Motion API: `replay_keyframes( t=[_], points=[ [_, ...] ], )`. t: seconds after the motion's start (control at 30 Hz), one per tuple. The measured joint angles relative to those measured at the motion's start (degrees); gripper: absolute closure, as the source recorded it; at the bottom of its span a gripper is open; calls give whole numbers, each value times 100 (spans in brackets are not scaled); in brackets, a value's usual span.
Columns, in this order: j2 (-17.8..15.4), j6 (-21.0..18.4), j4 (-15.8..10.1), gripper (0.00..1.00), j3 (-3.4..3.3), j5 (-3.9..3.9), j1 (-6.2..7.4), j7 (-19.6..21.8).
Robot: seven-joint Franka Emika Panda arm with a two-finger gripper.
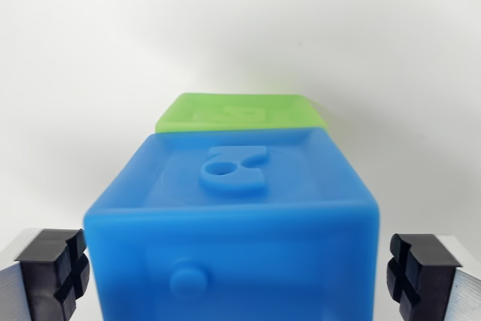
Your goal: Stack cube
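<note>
Blue cube [233, 223], green cube [242, 112]

- The big blue cube [233, 223] looked like soft moulded plastic, smooth with a faint satin sheen, its raised figure and round stud cast in the same material
- The lime-green cube [242, 113] behind it seemed the same smooth plastic, slightly translucent at its edges
- The gripper's [240, 276] black finger pads [52, 272] looked like matt rubber, grooved in a cross, backed by brushed grey metal
- The white surface [240, 28] appeared plain and matt
</note>
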Motion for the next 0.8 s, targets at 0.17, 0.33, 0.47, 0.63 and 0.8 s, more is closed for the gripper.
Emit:
replay_keyframes(
  t=[0.17,0.33,0.47,0.63,0.8],
  points=[
    [-169,-134,-20,0,4,10,-1,-10],
    [-367,-310,-39,0,11,38,-2,-29],
    [-564,-490,-56,0,15,63,-2,-45],
    [-868,-771,-66,0,18,99,-2,-67],
    [-1161,-1060,-66,0,21,126,-2,-84]
  ],
)
